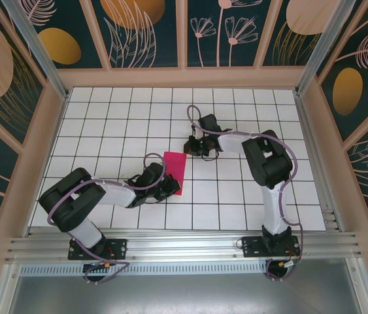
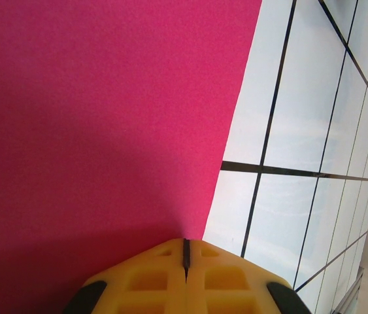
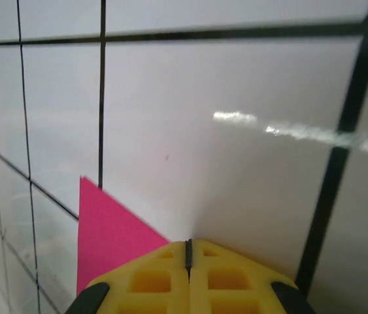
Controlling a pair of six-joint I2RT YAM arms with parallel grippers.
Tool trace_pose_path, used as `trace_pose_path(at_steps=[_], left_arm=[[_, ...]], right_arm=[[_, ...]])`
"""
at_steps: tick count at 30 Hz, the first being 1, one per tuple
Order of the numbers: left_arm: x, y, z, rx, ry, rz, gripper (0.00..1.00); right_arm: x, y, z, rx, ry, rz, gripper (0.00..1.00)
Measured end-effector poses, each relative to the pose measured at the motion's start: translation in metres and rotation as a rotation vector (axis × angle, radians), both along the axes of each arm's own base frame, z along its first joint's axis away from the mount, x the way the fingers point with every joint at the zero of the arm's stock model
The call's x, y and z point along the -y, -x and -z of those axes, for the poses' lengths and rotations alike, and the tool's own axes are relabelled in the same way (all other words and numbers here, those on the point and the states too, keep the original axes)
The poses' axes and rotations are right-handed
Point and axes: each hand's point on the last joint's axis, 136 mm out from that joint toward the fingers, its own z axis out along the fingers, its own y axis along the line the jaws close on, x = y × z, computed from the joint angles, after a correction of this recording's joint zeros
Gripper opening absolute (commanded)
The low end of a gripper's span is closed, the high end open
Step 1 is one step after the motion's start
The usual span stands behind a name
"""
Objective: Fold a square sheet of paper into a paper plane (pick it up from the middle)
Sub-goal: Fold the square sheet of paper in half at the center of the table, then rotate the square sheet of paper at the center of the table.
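The square sheet of paper lies flat on the white grid table, showing as a narrow magenta strip whose left part is covered by my left arm. My left gripper rests over its near left part. In the left wrist view the yellow fingertips are closed together, the left gripper touching the pink paper close to its right edge. My right gripper sits just past the sheet's far right corner. In the right wrist view the right gripper is shut on bare tile, with a pink corner to its left.
Wooden-framed patterned walls close in the table on three sides. An aluminium rail runs along the near edge at the arm bases. White tiles stretch out to the right of the sheet.
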Motion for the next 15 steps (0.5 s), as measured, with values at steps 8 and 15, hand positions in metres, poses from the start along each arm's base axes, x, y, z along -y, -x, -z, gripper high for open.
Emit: trace_pose_path(at_steps=[8,15], left_arm=[[0.003,0.001,-0.016,0.022,-0.024,0.030,0.31],[0.000,-0.030,-0.085,0.188,0.015,-0.011,0.53]], right_arm=[[0.024,-0.023,-0.031,0.137,0.085,0.097,0.14],[0.004,0.035,-0.071,0.230,0.119,0.060,0.26]])
